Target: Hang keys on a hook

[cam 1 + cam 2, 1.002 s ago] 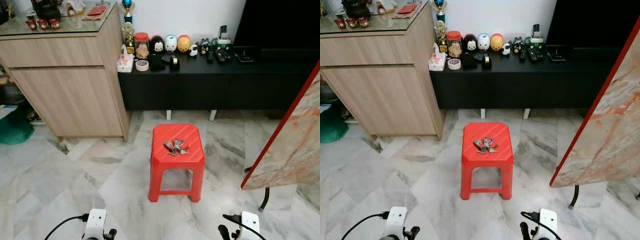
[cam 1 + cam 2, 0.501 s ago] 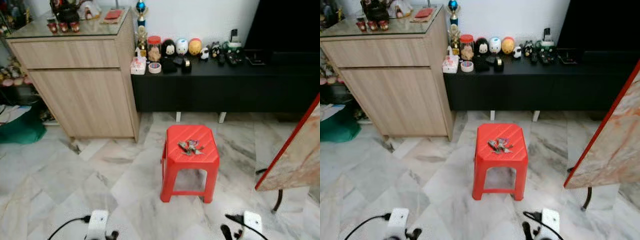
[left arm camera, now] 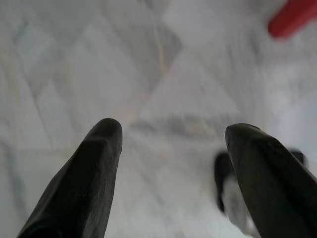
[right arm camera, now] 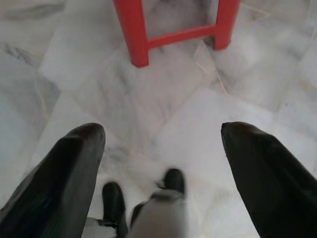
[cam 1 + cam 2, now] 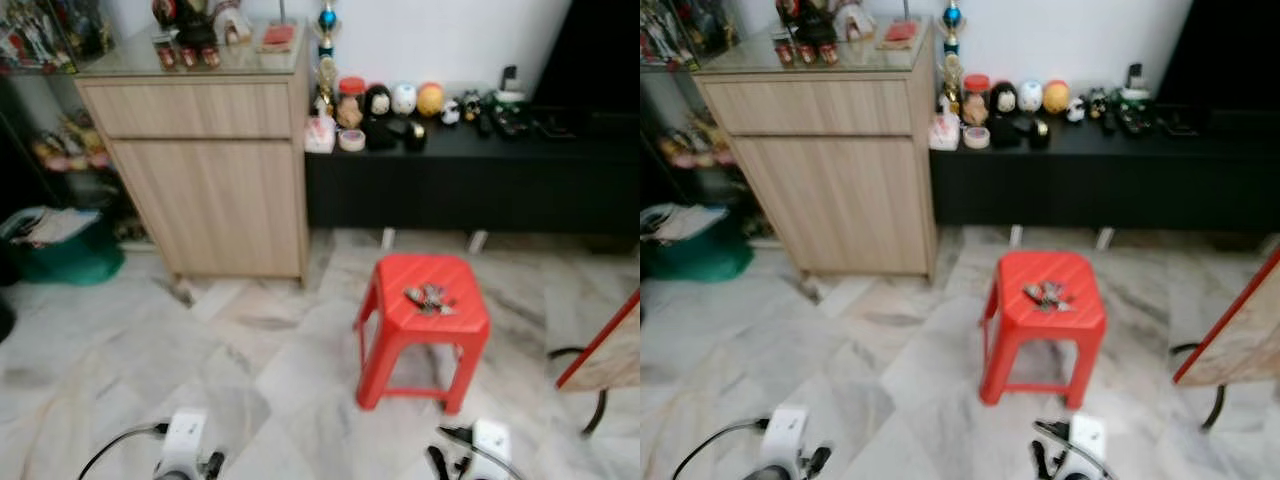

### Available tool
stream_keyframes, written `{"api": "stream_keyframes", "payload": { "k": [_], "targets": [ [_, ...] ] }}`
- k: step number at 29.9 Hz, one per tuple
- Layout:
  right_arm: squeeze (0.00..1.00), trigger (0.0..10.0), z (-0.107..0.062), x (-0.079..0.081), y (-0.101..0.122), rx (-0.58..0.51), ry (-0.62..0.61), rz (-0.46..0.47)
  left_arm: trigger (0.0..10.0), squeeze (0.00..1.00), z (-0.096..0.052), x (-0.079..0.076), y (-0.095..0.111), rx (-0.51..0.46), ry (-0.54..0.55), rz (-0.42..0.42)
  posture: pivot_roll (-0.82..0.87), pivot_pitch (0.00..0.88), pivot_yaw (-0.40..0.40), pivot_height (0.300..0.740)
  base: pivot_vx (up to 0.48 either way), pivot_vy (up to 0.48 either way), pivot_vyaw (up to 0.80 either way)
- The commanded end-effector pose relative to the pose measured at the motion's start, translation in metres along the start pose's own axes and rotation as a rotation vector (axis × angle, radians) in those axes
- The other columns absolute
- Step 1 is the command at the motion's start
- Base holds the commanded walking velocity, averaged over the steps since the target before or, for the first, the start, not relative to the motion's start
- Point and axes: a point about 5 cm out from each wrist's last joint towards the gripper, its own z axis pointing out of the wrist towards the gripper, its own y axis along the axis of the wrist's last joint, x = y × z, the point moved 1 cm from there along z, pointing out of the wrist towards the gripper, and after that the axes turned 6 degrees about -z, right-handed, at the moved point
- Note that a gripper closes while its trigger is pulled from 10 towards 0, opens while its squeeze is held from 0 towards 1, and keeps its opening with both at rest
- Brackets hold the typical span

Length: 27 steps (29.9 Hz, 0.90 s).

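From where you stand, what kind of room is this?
Probably a living room in a home: a low black TV bench with toys and remotes, a wooden cabinet, a marble floor, and a red stool holding keys.

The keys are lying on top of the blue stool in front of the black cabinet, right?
Not quite: the stool is red, not blue, as the left eye view shows. The keys do lie on top of it, in front of the black cabinet.
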Motion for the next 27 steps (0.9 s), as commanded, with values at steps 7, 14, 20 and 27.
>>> {"api": "stream_keyframes", "payload": {
  "k": [7, 14, 20, 27],
  "targets": [
    [0.0, 10.0, -0.0009, -0.0049, -0.0011, 0.005, -0.02, 0.006, 10.0, 0.0, 0.0014, -0.0059, 0.0023, -0.001, -0.021, -0.007, 0.0, 0.018, 0.018, 0.74, 0.0, 0.0, 0.0],
    [0.0, 10.0, -0.0009, -0.0048, -0.0008, 0.001, -0.018, 0.008, 10.0, 0.0, 0.002, -0.0097, 0.0041, -0.009, -0.033, -0.005, 0.0, 0.023, 0.016, 0.74, 0.035, 0.0, 0.0],
    [0.0, 10.0, -0.0003, -0.0051, 0.0018, -0.001, -0.018, 0.008, 10.0, 0.0, 0.0024, -0.0105, 0.0057, -0.015, -0.036, -0.004, 0.0, 0.026, 0.017, 0.74, 0.263, 0.0, 0.0],
    [0.0, 10.0, 0.0004, -0.0053, 0.0049, -0.007, -0.018, 0.012, 10.0, 0.0, 0.0027, -0.0108, 0.0075, -0.022, -0.038, -0.005, 0.0, 0.029, 0.018, 0.74, 0.286, 0.0, 0.0]
  ]
}}
